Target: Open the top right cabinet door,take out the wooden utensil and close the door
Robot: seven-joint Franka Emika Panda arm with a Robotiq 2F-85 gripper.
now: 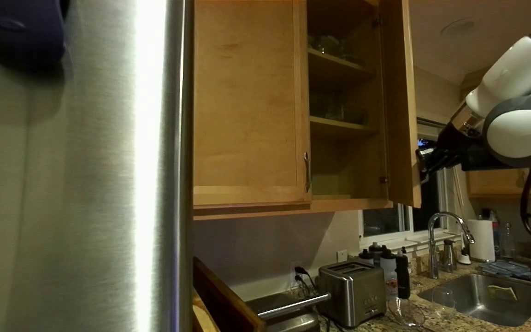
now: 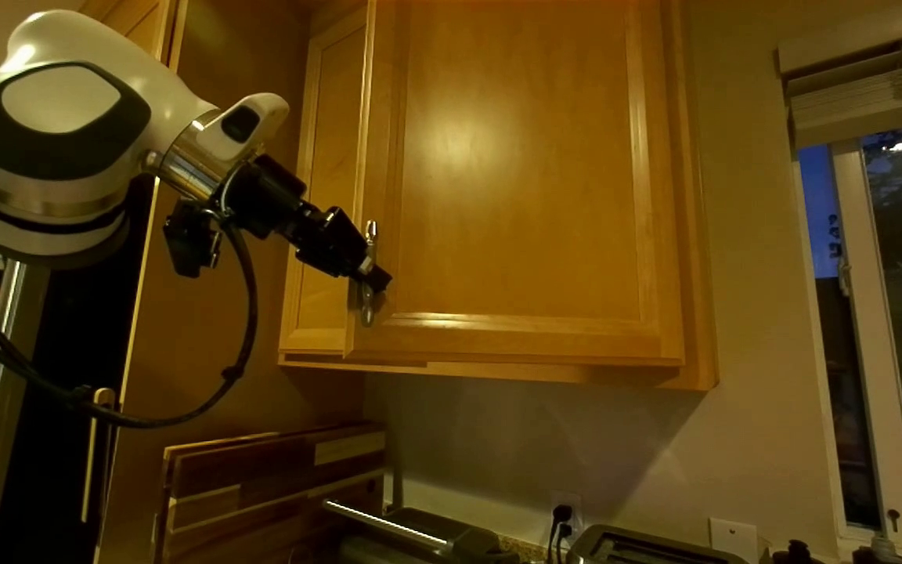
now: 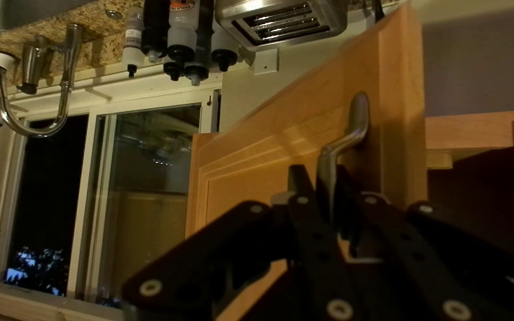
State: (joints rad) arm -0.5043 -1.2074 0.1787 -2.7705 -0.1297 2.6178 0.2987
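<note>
The top right cabinet door [image 1: 399,110] stands swung open on its hinges, seen nearly edge-on in an exterior view. Its panelled outer face [image 2: 514,180] fills the middle of an exterior view. On that face, a metal bar handle [image 3: 358,118] runs down between my fingers in the wrist view. My gripper [image 3: 321,171] is shut around this handle, one finger on each side of the bar. In both exterior views the gripper [image 2: 373,276] reaches the door's lower free edge. The wooden utensil does not show in any view.
Inside the open cabinet, shelves [image 1: 341,124] hold dim glassware. The twin door [image 1: 247,101] beside it is closed. A steel appliance panel [image 1: 95,184] stands at the near side. Below are a toaster [image 1: 353,295], bottles [image 1: 389,272], a faucet [image 1: 431,244] and wooden boards [image 2: 263,489].
</note>
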